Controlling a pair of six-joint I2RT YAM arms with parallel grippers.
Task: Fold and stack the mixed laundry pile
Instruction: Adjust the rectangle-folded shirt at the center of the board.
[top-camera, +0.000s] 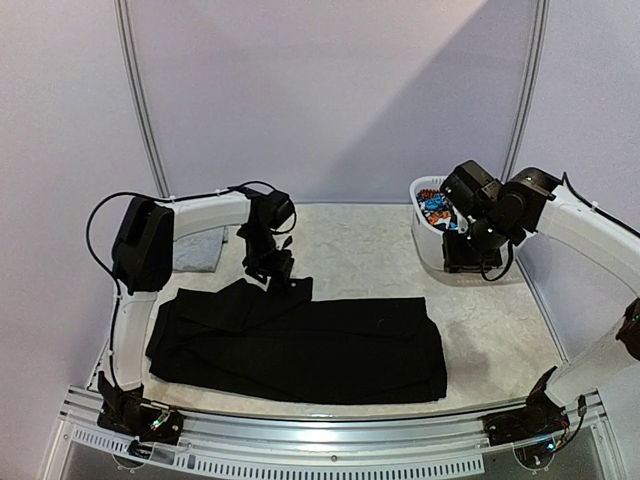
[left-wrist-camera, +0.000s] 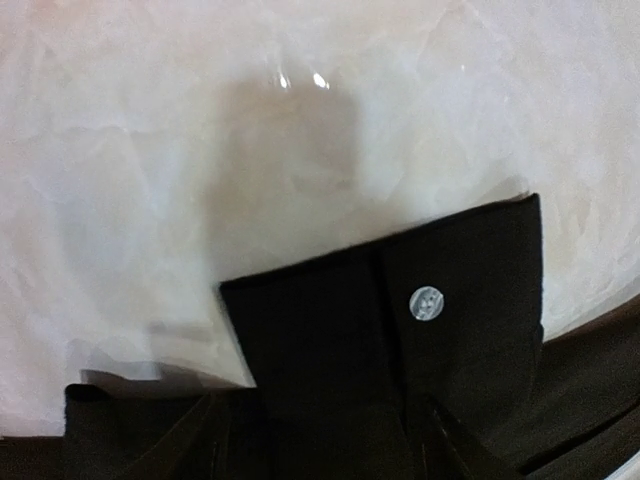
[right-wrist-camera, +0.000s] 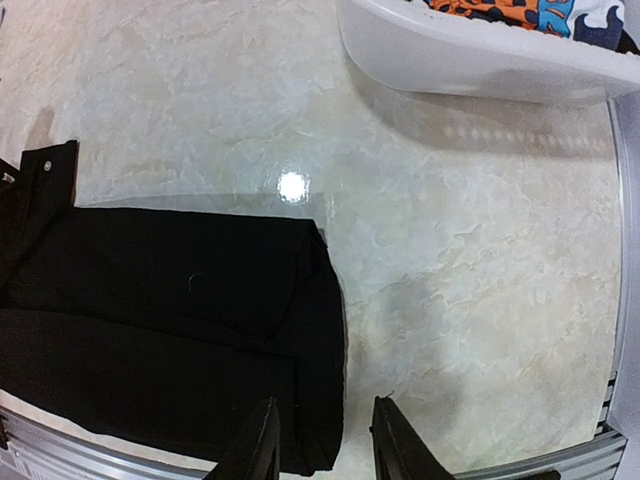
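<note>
A large black long-sleeved garment (top-camera: 300, 345) lies folded lengthwise across the near half of the table, and its right end shows in the right wrist view (right-wrist-camera: 150, 300). Its cuff (left-wrist-camera: 400, 300) carries a white button (left-wrist-camera: 426, 303) and sticks out toward the back (top-camera: 297, 290). My left gripper (top-camera: 272, 268) hangs over that cuff with its dark fingers spread wide on either side of the cloth (left-wrist-camera: 320, 440); it is open. My right gripper (right-wrist-camera: 325, 445) is open and empty above bare table, in front of the basket (top-camera: 470, 258). A light grey top (top-camera: 198, 250) lies at the back left.
A white plastic laundry basket (top-camera: 425, 235) stands at the back right (right-wrist-camera: 470, 60), with an orange-blue printed piece (top-camera: 437, 210) inside (right-wrist-camera: 520, 12). A metal rail (top-camera: 330, 425) runs along the table's near edge. White walls close the back and sides.
</note>
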